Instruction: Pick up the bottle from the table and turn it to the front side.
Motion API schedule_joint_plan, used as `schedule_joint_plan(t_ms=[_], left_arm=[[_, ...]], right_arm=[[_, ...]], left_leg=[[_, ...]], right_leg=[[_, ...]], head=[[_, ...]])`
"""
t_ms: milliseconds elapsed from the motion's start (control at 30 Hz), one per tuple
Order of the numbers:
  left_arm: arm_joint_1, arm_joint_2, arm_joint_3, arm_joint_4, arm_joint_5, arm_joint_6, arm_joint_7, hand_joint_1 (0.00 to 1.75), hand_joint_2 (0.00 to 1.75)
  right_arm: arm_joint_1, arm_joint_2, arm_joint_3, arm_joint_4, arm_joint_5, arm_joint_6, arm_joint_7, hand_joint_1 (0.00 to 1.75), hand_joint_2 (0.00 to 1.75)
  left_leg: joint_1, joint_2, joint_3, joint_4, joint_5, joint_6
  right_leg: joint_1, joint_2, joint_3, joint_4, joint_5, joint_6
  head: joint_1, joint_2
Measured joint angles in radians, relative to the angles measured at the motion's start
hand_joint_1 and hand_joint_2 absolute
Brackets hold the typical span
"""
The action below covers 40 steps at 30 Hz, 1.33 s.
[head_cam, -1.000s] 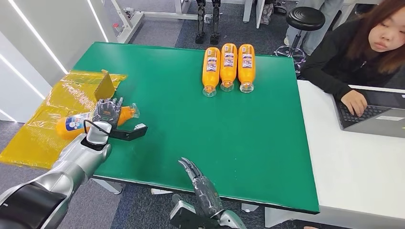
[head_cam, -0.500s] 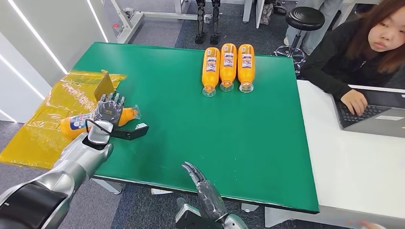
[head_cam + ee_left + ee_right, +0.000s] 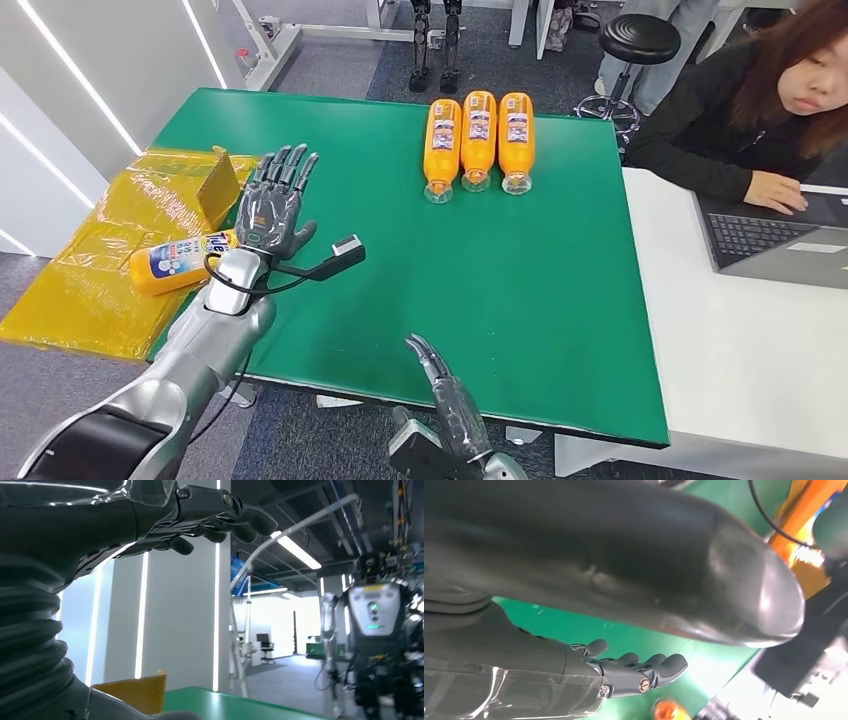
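The bottle [image 3: 180,262] has been released by the left hand [image 3: 272,205], now raised with fingers spread wide and empty, and is found lying label-up at left of frame on the yellow sheet [image 3: 70,290] on the bench [image 3: 560,300], suggesting turning is done.

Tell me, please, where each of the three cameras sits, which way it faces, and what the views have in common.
Head view: high on the body, facing forward and down at the green table; left hand raised, fingers spread, right hand low.
Left wrist view: behind the left hand, facing out across the room toward another robot.
Right wrist view: behind the right hand, facing the table.
Shared: the green table.
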Motion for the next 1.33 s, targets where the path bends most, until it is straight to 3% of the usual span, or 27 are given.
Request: schedule_joint_plan(t_ms=[167,367,667,833,1033,1333], left_arm=[[0.122,-0.055,0.035,-0.208,0.072,0.001,-0.091,0.0,1.75],[0.244,-0.076,0.014,-0.422,0.285,-0.043,-0.16,0.0,1.75],[0.414,-0.069,-0.071,-0.727,0.653,-0.29,-0.285,0.0,1.75],[0.476,-0.061,-0.109,-0.862,0.909,-0.503,-0.369,0.0,1.75],[0.53,-0.057,-0.129,-0.961,1.143,-0.714,-0.441,0.0,1.75],[0.584,-0.085,-0.144,-1.031,1.364,-0.942,-0.489,0.0,1.75]], right_arm=[[0.056,-0.021,-0.06,-0.057,0.045,-0.046,0.002,0.0,0.0],[0.147,-0.051,-0.155,-0.153,0.127,-0.099,0.022,0.0,0.0],[0.279,-0.122,-0.329,-0.339,0.172,-0.159,0.035,0.0,0.0],[0.338,-0.133,-0.393,-0.454,0.177,-0.17,0.021,0.0,0.0],[0.408,-0.13,-0.443,-0.604,0.202,-0.179,-0.016,0.0,0.0],[0.429,-0.123,-0.477,-0.756,0.182,-0.138,-0.08,0.0,0.0]], left_leg=[[0.0,0.0,0.0,0.0,-0.001,0.0],[0.0,0.0,0.0,0.0,-0.002,0.0],[0.0,-0.001,-0.001,0.0,-0.002,0.001],[0.0,-0.001,-0.001,0.0,-0.003,0.001],[0.0,0.0,0.0,-0.001,-0.003,0.001],[0.0,0.0,0.0,-0.001,-0.003,0.002]], right_leg=[[0.0,0.0,0.0,0.0,0.0,0.0],[0.0,0.0,0.0,-0.001,-0.001,0.0],[0.0,-0.001,0.0,-0.001,-0.001,0.001],[0.0,-0.001,0.0,-0.001,-0.001,0.001],[0.0,-0.001,0.0,-0.001,-0.001,0.001],[0.0,-0.001,0.001,-0.001,-0.001,0.002]], head=[[0.0,0.0],[0.0,0.0],[0.0,0.0],[0.0,0.0],[0.0,0.0],[0.0,0.0]])
